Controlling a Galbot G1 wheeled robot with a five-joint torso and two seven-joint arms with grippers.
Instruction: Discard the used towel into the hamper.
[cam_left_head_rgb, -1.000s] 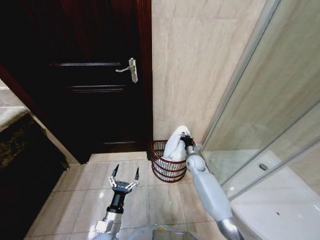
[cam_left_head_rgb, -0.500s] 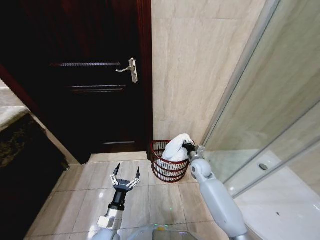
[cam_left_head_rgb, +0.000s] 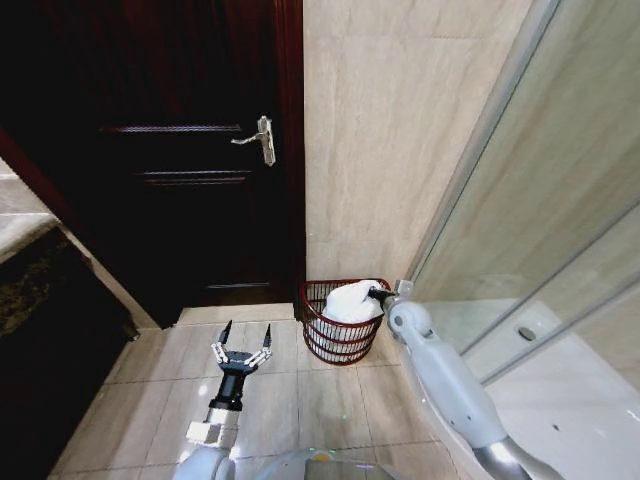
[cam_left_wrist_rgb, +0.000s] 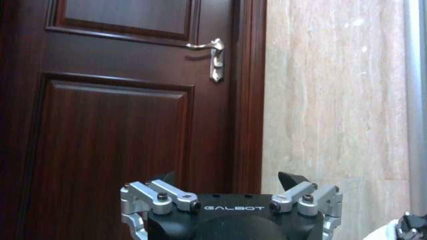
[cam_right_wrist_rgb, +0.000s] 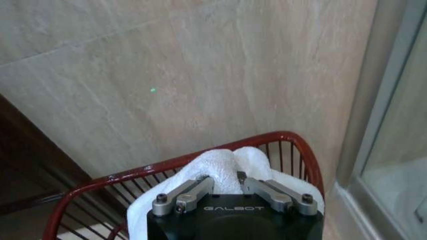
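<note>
We are pinching the towel (cam_left_head_rgb: 352, 301) with our right tool (cam_left_head_rgb: 376, 294) inside the hamper (cam_left_head_rgb: 336, 340) (fingertips hidden in cloth); our left tool (cam_left_head_rgb: 241, 342), at seven o'clock, is hanging spread.

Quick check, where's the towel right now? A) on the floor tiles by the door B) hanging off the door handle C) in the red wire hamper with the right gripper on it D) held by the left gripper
C: the white towel sits inside the hamper, and the right gripper is closed on it at the rim, as the right wrist view shows; the left gripper hangs open over the floor.
</note>
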